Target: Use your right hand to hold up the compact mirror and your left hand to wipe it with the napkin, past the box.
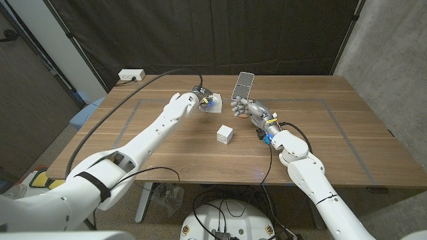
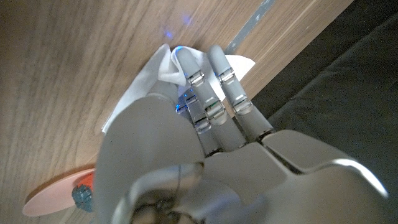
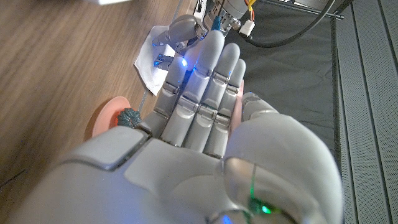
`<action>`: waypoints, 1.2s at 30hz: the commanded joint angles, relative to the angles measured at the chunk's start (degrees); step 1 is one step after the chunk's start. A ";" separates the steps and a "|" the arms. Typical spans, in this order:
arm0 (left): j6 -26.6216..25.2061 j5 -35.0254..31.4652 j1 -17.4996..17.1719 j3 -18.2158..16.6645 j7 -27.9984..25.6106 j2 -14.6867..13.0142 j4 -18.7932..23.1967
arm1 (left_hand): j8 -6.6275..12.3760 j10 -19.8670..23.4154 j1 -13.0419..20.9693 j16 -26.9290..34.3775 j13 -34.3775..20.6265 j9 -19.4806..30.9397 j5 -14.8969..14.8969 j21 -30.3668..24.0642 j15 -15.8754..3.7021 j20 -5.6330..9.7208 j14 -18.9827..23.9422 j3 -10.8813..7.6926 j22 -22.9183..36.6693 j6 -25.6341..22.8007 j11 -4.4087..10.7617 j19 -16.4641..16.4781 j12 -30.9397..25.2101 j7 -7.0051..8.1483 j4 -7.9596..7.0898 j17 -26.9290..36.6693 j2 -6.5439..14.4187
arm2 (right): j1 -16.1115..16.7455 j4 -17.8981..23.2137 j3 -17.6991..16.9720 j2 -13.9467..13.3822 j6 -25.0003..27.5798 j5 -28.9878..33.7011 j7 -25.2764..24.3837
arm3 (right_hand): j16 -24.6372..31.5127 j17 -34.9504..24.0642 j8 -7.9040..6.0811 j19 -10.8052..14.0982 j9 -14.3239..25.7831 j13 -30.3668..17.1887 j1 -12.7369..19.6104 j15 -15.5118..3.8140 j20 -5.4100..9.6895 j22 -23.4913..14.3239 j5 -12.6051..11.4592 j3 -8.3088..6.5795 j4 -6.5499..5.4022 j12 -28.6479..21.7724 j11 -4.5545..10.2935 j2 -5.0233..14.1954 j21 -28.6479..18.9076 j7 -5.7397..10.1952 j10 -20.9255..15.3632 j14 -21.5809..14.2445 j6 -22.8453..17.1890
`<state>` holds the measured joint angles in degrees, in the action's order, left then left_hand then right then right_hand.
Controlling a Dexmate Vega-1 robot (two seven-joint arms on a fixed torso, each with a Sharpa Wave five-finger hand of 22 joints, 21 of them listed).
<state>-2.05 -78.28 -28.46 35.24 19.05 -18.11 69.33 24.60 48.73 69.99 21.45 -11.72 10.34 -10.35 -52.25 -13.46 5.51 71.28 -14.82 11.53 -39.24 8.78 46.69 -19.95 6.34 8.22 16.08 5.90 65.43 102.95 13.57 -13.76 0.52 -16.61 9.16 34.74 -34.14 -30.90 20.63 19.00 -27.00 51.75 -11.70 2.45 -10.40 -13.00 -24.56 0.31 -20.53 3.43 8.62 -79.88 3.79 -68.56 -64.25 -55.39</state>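
Note:
My right hand (image 1: 250,109) holds the compact mirror (image 1: 243,85) upright above the table, past the white box (image 1: 225,135). In the right wrist view my right hand (image 3: 199,106) has its fingers together, with a pink round part (image 3: 102,121) and a teal bit beside it. To its left my left hand (image 1: 198,100) reaches down onto the white napkin (image 1: 211,103) on the wood. In the left wrist view its fingers (image 2: 211,93) curl over the napkin (image 2: 140,81), which bunches up around them. The right wrist view shows the left hand (image 3: 180,28) on the napkin (image 3: 149,59).
A white power strip (image 1: 131,75) lies at the table's back left corner, and a black cable (image 1: 127,100) runs from my left wrist back along my left arm. Grey tape lines (image 1: 313,101) mark a rectangle on the wooden table (image 1: 347,140). A dark curtain hangs behind.

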 commanded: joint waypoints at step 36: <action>11.59 19.15 -10.72 -12.68 -46.37 0.98 5.65 | 0.88 15.58 1.73 0.81 -10.62 2.87 0.20 -4.94 0.16 5.52 2.99 -0.82 0.13 -20.71 1.26 0.76 -2.45 -5.03 -0.17 4.33 -0.64 | 1.60 2.42 1.97 -3.05 -4.78 11.10 -5.44 | -0.43 -0.47 0.28 -0.12 0.17 -0.60 2.56 -1.63 8.07 -0.09 -0.23 0.25 -0.33 0.46 -0.19 1.18 -0.15 0.12 -0.90 -0.37 -0.93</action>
<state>6.16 -62.48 -37.44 24.71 -19.92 -17.55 72.99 25.16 62.89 71.45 21.88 -22.05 12.95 -10.30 -56.80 -13.40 5.83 73.79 -15.20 11.60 -59.68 8.65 47.59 -22.13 1.43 8.14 20.09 5.14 66.58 104.15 14.24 -14.92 -2.29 -12.21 6.75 34.51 -34.40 -30.56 20.62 19.02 -27.55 52.66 -11.88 2.45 -10.41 -12.96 -24.16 -0.09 -20.31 3.31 8.47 -79.88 3.91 -69.05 -64.36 -55.51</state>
